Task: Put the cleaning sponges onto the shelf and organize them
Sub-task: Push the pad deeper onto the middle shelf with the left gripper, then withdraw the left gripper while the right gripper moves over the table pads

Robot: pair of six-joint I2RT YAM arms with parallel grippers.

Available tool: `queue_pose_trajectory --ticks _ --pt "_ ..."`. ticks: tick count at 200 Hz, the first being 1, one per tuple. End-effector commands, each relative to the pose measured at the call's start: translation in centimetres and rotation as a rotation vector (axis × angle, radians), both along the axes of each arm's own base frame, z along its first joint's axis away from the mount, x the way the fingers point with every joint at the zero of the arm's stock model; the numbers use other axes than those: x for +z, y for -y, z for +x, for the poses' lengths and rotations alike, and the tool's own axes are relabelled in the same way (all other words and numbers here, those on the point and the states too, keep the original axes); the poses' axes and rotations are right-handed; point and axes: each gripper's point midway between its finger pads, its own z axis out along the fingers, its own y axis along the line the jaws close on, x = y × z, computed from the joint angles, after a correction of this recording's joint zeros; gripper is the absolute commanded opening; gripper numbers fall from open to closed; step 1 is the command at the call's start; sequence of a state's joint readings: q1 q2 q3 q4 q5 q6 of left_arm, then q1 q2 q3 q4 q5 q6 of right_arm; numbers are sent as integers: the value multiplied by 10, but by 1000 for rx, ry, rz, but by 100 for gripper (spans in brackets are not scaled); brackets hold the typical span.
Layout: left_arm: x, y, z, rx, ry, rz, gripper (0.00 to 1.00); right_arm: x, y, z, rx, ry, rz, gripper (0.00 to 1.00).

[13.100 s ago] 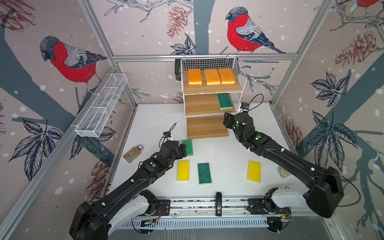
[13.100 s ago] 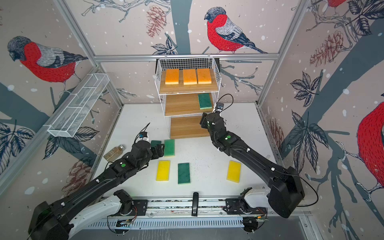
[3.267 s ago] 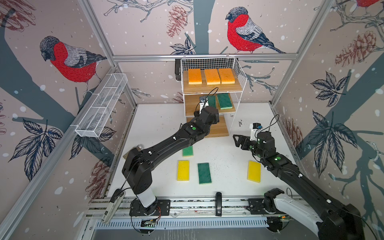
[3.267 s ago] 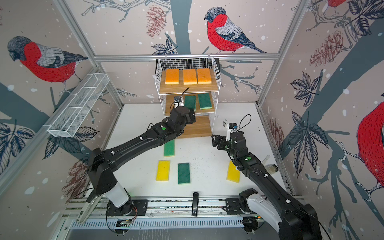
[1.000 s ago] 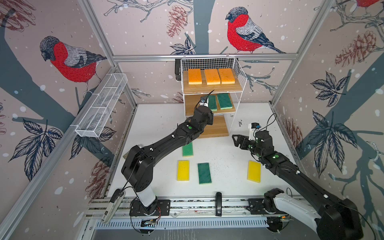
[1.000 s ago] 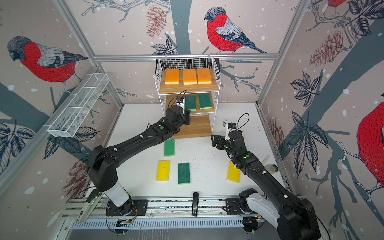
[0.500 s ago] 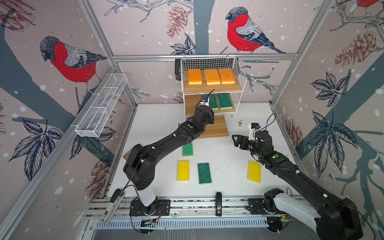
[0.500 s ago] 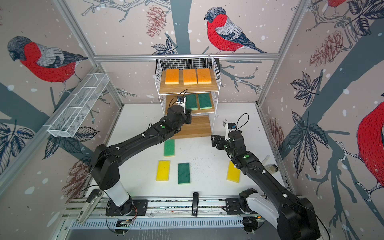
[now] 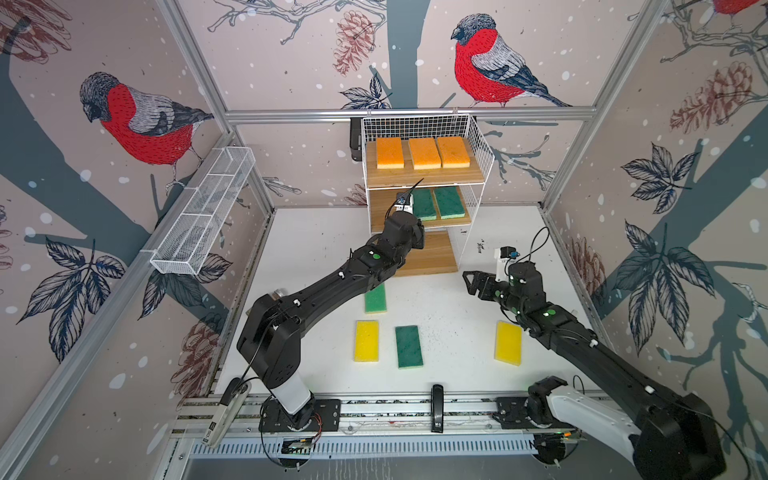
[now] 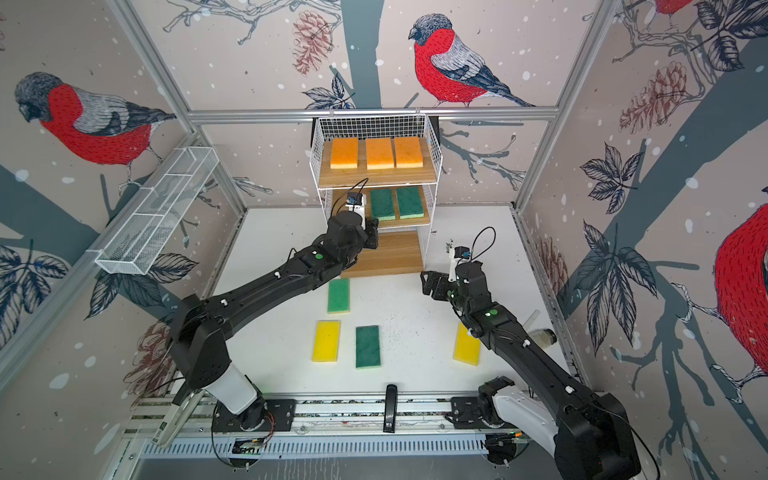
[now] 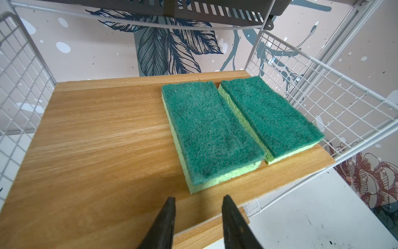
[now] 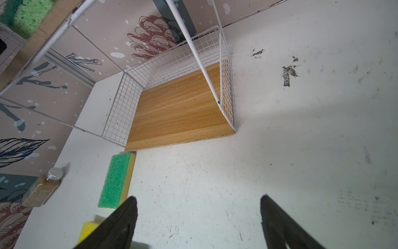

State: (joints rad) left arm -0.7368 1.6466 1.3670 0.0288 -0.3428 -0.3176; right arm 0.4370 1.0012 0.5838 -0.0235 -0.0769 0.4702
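Middle board now carries two green sponges, one more than earlier; left gripper withdraws, jaws apart, empty — right gripper gapes empty; four remain.

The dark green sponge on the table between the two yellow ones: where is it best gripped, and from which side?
Probably from straight above, jaws across its short width at mid-length. The dark green sponge lies flat on the table, and both long sides are free: a gap separates it from the nearest yellow sponge.
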Motion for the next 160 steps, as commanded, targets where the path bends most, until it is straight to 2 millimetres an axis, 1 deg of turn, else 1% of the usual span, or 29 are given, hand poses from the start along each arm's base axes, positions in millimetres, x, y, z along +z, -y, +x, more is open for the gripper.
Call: queue_pose_trajectory --ticks 1,44,72,78,87,117,138,155,160 --pt "12 -4 -5 -6 28 -19 37 5 -4 1 -5 19 10 88" --pt "23 -21 -23 -7 41 -6 40 5 -15 -6 2 16 1 88" --pt "30 -37 -37 2 51 -7 41 6 -23 -13 1 14 -12 88" --pt "28 -40 -40 7 48 -2 41 5 -25 -15 3 13 -14 88" --pt "31 -46 -45 13 54 -5 41 5 -28 -17 2 13 -18 88" --pt "25 -63 -59 30 52 -2 44 0 -34 -26 2 -5 -18 88" --pt "13 -76 -68 56 37 7 45 -6 -39 -34 3 -17 -17 88" --pt "8 -88 -75 81 35 8 46 -11 -42 -39 -6 -26 -25 87" --pt "11 -90 -77 85 43 2 47 -12 -42 -40 -10 -27 -29 87"
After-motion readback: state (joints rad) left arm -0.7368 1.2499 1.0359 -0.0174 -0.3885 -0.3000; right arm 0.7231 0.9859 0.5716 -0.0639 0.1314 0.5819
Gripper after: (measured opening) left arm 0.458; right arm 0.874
